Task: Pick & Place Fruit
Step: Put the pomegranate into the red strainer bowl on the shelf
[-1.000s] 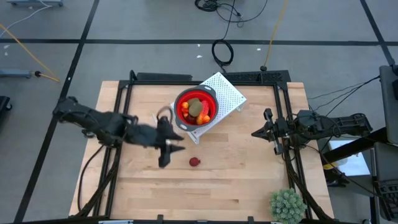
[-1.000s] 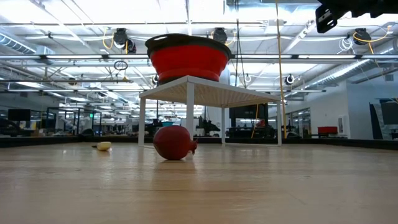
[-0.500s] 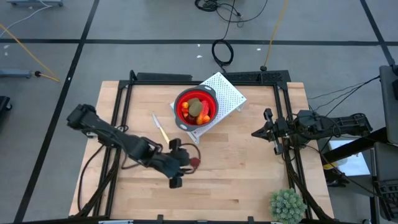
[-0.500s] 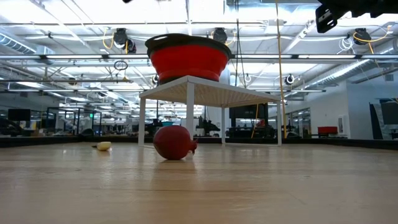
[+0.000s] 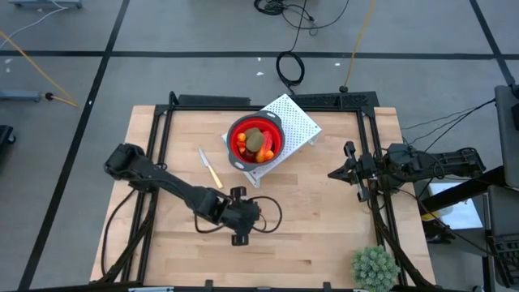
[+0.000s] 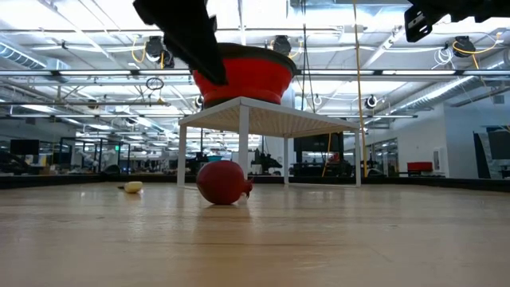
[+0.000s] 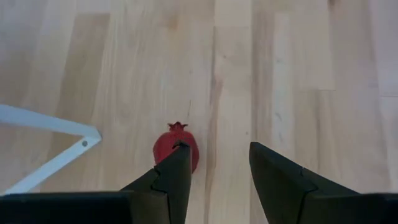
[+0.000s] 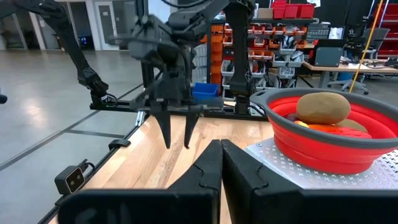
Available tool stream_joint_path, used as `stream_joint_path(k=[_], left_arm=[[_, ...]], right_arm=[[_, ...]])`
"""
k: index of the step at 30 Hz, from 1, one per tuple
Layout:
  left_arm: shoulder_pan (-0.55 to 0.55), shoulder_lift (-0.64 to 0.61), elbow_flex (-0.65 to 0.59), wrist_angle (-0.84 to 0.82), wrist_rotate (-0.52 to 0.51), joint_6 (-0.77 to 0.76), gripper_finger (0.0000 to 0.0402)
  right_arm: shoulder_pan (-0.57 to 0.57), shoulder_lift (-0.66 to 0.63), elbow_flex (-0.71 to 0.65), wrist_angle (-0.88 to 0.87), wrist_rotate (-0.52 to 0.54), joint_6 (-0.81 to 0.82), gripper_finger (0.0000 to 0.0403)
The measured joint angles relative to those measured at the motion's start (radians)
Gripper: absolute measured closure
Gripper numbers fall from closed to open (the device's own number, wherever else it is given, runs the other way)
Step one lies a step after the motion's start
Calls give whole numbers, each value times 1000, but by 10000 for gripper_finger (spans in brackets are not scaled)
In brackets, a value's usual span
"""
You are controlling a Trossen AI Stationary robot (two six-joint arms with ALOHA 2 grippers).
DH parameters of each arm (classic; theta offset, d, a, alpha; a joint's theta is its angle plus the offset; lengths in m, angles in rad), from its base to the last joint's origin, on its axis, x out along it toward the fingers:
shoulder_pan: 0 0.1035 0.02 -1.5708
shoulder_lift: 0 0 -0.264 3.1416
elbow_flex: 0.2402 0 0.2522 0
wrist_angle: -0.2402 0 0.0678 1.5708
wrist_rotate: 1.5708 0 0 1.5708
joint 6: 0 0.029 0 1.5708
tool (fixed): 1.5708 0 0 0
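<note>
Left arm lined up over the last loose fruit, nothing grabbed yet.

High view: the left gripper (image 5: 243, 217) hung over the mid tabletop (image 5: 324, 227), hiding the piece below, while the red bowl (image 5: 256, 139), already loaded with fruit, sat on its white stand (image 5: 296, 119) with a knife (image 5: 209, 168) lying nearby. Low view: the dark red fruit (image 6: 222, 182) rested on the wood in front of the stand, and the left arm was coming in from above it. Left wrist view: fingers (image 7: 176, 174) partly open and empty, one tip right over the fruit, probably set to straddle it. Right wrist view: the right gripper (image 8: 220, 163) was parked at the side, fingers closed on nothing.
</note>
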Motion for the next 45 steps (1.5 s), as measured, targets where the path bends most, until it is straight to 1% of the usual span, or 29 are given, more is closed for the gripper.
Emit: stream_joint_path(k=[4,14,16,19,26,30,31,34,38,45], left_arm=[[9,20,0,0,0,-21,241],[9,20,0,2,24,-69,240],[10,20,0,2,27,-68,235],[10,20,0,1,27,-67,208],[14,20,0,8,34,-52,110],[12,20,0,14,44,-60,73],[11,21,0,14,34,-54,67],[10,48,0,18,-15,-32,55],[21,107,-1,17,-50,-1,53],[58,192,-2,12,-58,-56,52]], right_arm=[[0,0,0,0,0,0,403],[0,0,0,0,0,6,403],[0,0,0,0,-1,6,403],[0,0,0,0,0,7,403],[0,0,0,0,-1,7,403],[0,0,0,0,-1,7,403],[0,0,0,-1,-1,7,403],[0,0,0,-1,-1,7,403],[0,0,0,-4,-1,7,403],[0,0,0,-20,-1,7,403]])
